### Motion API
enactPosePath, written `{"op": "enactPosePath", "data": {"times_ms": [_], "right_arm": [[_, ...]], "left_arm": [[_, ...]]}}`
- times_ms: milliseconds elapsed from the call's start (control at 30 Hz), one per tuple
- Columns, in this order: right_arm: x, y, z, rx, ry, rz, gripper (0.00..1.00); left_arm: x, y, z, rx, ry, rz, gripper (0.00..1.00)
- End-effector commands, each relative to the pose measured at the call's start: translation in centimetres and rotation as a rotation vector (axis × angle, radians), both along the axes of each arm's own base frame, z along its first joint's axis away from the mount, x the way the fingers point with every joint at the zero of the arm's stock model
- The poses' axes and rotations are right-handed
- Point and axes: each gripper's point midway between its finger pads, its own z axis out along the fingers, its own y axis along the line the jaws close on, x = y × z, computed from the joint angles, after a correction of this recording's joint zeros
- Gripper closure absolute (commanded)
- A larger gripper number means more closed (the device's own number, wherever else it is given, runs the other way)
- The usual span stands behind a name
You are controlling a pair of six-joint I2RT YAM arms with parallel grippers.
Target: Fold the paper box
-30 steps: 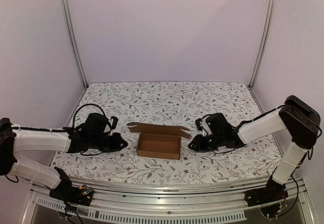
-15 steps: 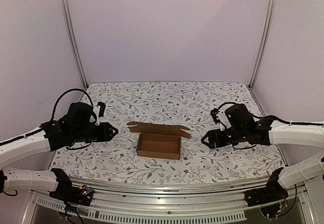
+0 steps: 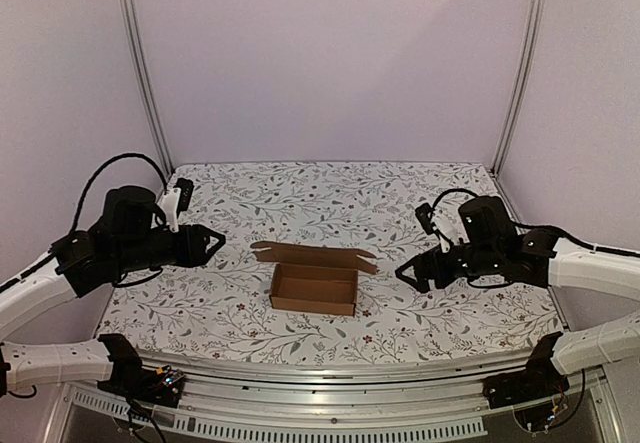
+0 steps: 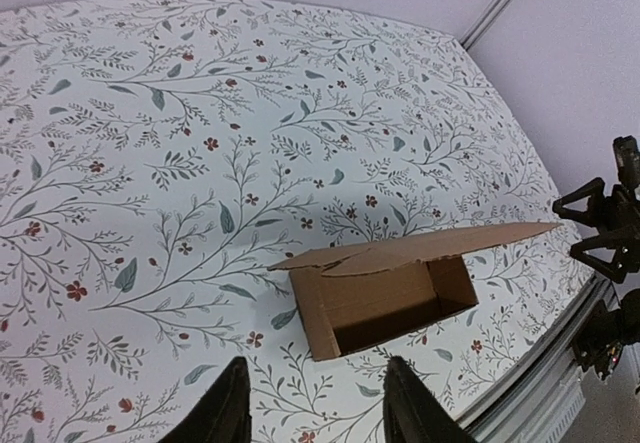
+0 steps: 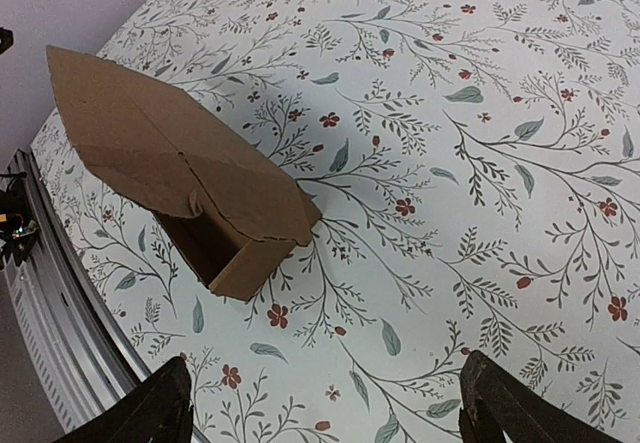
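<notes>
The paper box (image 3: 314,286) is a small brown cardboard box standing open-topped on the floral cloth, its lid flap (image 3: 312,255) raised along the far side. It also shows in the left wrist view (image 4: 385,303) and the right wrist view (image 5: 200,203). My left gripper (image 3: 213,245) hovers left of the box, apart from it, its fingers (image 4: 228,413) spread over bare cloth. To the right of the box my right gripper (image 3: 410,272) is raised, with its fingertips (image 5: 490,403) wide apart. Neither holds anything.
The floral cloth (image 3: 330,198) covers the whole table. Metal frame posts (image 3: 140,63) rise at the back corners against plain walls. An aluminium rail (image 3: 330,375) runs along the near edge between the arm bases.
Both grippers have let go beside the box, opened, and drawn back and up, left one leftward, right one rightward. The box has stayed in place.
</notes>
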Motion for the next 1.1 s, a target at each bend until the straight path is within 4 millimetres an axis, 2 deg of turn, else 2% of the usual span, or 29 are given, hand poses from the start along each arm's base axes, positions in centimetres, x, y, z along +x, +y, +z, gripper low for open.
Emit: {"op": "enactPosePath", "data": {"times_ms": [0,100,233,400,733,1067], "right_arm": [[0.1,1.7,0.4,-0.012,-0.033,0.12,0.13],[0.8,2.6,0.8,-0.02,-0.085,0.167,0.2],[1.2,3.6,0.8,-0.053,-0.135,0.233,0.22],[1.3,4.8,0.8,-0.1,-0.212,0.343,0.25],[1.7,6.9,-1.0,-0.166,-0.282,0.484,0.31],[2.5,8.4,-2.3,-0.181,-0.253,0.506,0.54]], "left_arm": [[-0.5,0.3,0.7,0.014,-0.015,-0.016,0.5],[-0.4,0.3,0.4,0.023,-0.009,-0.015,0.37],[-0.4,0.3,0.0,0.033,0.005,-0.014,0.26],[-0.3,0.2,-0.1,0.034,0.004,-0.014,0.23],[-0.2,0.2,-0.1,0.038,0.005,-0.015,0.22],[-0.3,0.3,-0.4,0.039,0.014,-0.01,0.22]]}}
